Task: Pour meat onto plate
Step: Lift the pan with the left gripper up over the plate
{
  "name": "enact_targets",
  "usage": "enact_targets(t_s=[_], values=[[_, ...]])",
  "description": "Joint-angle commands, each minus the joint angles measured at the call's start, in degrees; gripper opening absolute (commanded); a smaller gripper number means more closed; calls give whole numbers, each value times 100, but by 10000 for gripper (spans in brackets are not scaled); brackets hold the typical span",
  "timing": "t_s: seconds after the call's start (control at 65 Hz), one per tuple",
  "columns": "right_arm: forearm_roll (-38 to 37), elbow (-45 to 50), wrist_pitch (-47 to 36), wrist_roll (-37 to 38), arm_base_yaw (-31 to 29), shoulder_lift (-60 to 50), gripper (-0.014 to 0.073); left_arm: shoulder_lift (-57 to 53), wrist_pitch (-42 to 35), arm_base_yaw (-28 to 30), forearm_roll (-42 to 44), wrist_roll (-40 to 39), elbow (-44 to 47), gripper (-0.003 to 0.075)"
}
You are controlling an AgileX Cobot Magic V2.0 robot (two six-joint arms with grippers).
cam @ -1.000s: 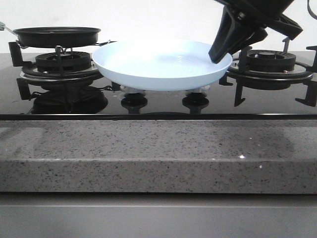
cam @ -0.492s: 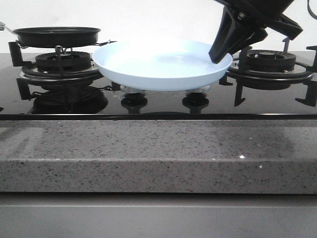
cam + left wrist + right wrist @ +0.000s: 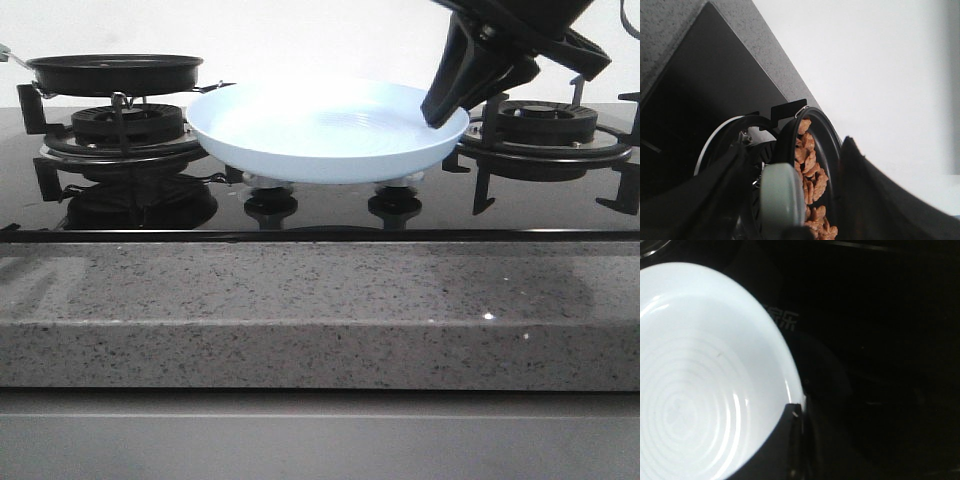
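- On my front camera the plate (image 3: pixel 327 130) sits in the middle of the black glass hob (image 3: pixel 320 210), between the left burner (image 3: pixel 127 128) and the right burner (image 3: pixel 545 125), resting on the two control knobs (image 3: pixel 271 203) under it; its bowl looks bare and pale blue-white.
- My right gripper (image 3: pixel 446 110) comes down from the top right and meets the plate's right rim. In the right wrist view one dark finger lies inside the rim and one outside it, so I read it as clamped on the plate (image 3: pixel 700 385) edge (the fingertips (image 3: pixel 790 440) are dark against a dark hob, but the rim clearly runs between them).
- The frying pan (image 3: pixel 115 72) is at the far left of the front view, resting on the left burner's grate and roughly level.
- In the left wrist view the meat (image 3: pixel 810 172) lies heaped inside the frying pan (image 3: pixel 827 150), small light-brown flat pieces against the black inner wall, all of it in the pan and none on the plate.
- My left gripper (image 3: pixel 790 220) has its two dark fingers on either side of the pale green pan handle (image 3: pixel 781 200); whether they actually press on it I cannot tell from this angle.
- A grey speckled stone counter (image 3: pixel 320 310) runs across the front, below the hob.
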Motion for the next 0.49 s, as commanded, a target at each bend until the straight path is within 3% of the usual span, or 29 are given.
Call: enact_targets(t_s=[0.0, 0.062, 0.338, 0.477], values=[[215, -148, -211, -47, -2, -295, -68, -230, 259, -52, -357, 17, -223, 337], [215, -148, -211, -47, -2, -295, -68, -230, 259, -52, -357, 17, -233, 301], [215, -148, -216, -47, -2, -295, -68, -230, 259, -52, -325, 17, -233, -18], [215, -148, -216, -47, -2, -295, -68, -230, 281, -52, -325, 17, -233, -20]])
